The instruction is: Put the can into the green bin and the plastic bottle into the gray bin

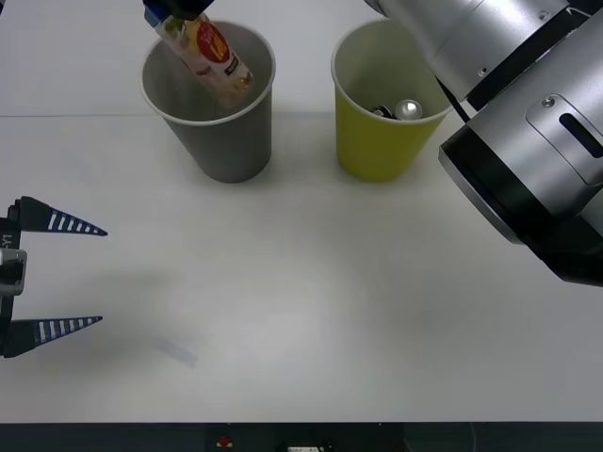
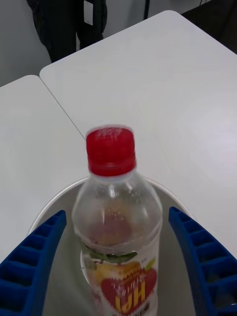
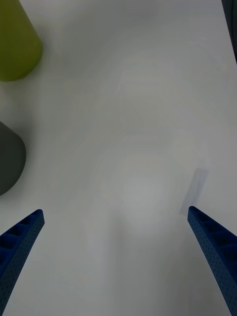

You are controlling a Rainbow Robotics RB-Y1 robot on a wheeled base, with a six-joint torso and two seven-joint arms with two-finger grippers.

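The plastic bottle leans tilted in the gray bin, lower end inside, upper end above the far rim. My right gripper is at that upper end. In the right wrist view the bottle, with its red cap, stands between the blue fingers with a gap on each side, so the right gripper is open above the gray bin's rim. The can lies inside the green bin. My left gripper waits open at the table's left edge.
The two bins stand side by side at the back of the white table. From the left wrist, the open left gripper hovers over bare tabletop, with the green bin and gray bin off to one side. My right arm crosses the right side.
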